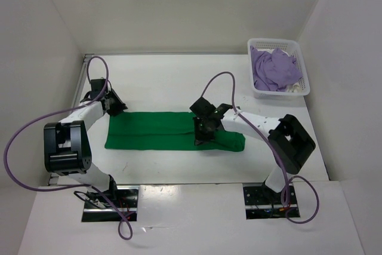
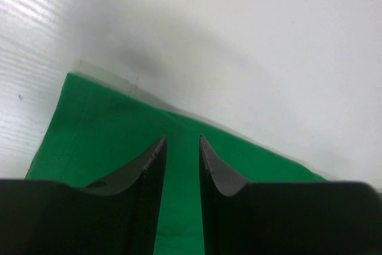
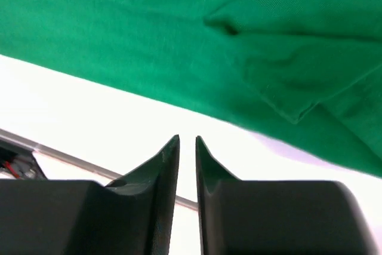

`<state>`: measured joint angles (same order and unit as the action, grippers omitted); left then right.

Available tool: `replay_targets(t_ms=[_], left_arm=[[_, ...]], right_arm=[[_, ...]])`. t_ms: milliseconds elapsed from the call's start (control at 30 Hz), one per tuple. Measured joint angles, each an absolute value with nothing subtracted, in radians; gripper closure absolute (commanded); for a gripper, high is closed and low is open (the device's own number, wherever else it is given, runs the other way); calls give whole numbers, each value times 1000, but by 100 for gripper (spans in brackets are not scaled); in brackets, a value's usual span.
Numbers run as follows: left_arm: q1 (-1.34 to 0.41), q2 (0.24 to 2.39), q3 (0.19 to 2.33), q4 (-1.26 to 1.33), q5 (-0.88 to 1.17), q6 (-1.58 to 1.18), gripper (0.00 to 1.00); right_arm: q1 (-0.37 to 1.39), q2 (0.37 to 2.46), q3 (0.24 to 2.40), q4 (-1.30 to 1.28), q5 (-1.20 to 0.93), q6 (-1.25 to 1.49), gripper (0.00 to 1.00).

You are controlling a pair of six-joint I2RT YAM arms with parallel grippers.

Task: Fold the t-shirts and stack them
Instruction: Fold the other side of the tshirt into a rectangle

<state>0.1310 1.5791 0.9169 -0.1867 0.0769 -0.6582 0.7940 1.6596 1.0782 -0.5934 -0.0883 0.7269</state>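
1 green t-shirt (image 1: 161, 130), a flat, long folded strip.

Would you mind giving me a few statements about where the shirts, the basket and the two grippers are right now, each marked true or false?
1. The green shirt lies flat on the table as a long folded strip. True.
2. The purple shirt is spread out beside the green one. False: it sits bunched in the white basket at the far right corner.
3. The left gripper is over the green shirt's left end. True.
4. The right gripper has its fingers spread wide. False: only a narrow gap shows, and nothing is between them.
5. The basket is empty. False: it holds the purple shirt.
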Motion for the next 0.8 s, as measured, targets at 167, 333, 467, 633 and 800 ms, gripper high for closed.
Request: replay_targets(t_ms=[167,333,467,633,800], left_arm=[[131,1574,956,-185,96,-663,65],[124,1530,948,-188,110,-664,65],[101,1481,931,-191,111,-664,65],[71,1469,925,-194,117,-664,65],[71,1464,919,-196,117,-664,65]], right_arm=[[778,1647,1111,-630,-55,715,60],[748,1617,1126,-650,19,706,53],[712,1548,1113,-654,55,709,46],[671,1554,1101,-645,68,712,46],[669,1582,1092,-640,68,712,46]])
